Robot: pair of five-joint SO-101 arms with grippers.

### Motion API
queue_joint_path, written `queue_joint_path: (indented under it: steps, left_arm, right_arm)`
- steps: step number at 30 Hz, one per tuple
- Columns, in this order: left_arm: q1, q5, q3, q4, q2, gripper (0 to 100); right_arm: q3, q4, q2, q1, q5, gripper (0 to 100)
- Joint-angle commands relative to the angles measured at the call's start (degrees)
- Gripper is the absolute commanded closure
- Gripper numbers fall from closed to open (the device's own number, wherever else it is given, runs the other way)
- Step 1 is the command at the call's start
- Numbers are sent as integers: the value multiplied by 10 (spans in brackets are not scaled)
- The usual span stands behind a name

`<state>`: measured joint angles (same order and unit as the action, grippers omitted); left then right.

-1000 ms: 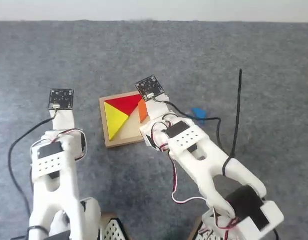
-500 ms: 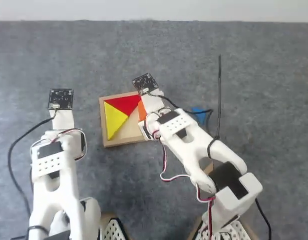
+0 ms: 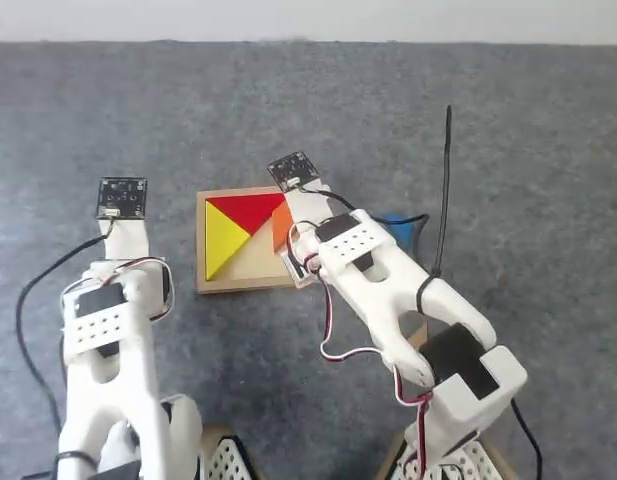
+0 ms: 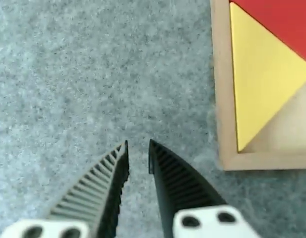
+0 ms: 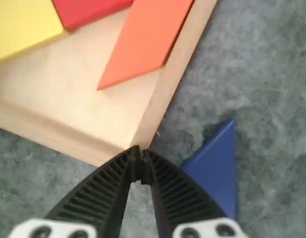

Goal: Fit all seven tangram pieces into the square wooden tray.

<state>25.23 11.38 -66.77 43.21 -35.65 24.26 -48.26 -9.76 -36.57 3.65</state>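
Your right gripper (image 5: pixel 140 151) has its jaws pressed together at a near corner of the wooden tray (image 5: pixel 177 59), with the blue piece (image 5: pixel 214 168) flat on the table just beside them, outside the tray. Inside, the orange piece (image 5: pixel 145 39) lies with its long axis along that side's rim, beside the red triangle (image 3: pixel 250 210) and the yellow triangle (image 3: pixel 224 240). Your left gripper (image 4: pixel 138 144) sits over the table by the tray's opposite side, jaws slightly spread.

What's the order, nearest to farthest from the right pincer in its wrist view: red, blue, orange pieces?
1. Blue piece, on the carpet outside the tray.
2. Orange piece, inside the tray's rim.
3. Red piece, deeper in the tray.
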Motion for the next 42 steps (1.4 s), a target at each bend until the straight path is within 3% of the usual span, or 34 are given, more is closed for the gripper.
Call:
queue_joint_path:
  steps: [1,7,10,13,15,32,42]
  left_arm:
    - [1,11,0,-14,-23,927]
    - [1,11,0,-14,-23,927]
    - [2,11,0,-14,-24,927]
    - [2,11,0,-14,-24,927]
    - [2,11,0,-13,-24,927]
    - [2,11,-6,-12,-28,927]
    - [2,11,-5,-12,-28,927]
  right_arm:
    - [-20,-26,15,3,-4,991]
    - [-17,-90,131,7,-43,979]
    - [11,-98,173,13,-114,876]
    - [69,-37,167,22,-180,757]
    - [102,12,145,32,-206,728]
    - [4,17,8,41,-336,779]
    - [-178,-148,-115,64,-301,842]
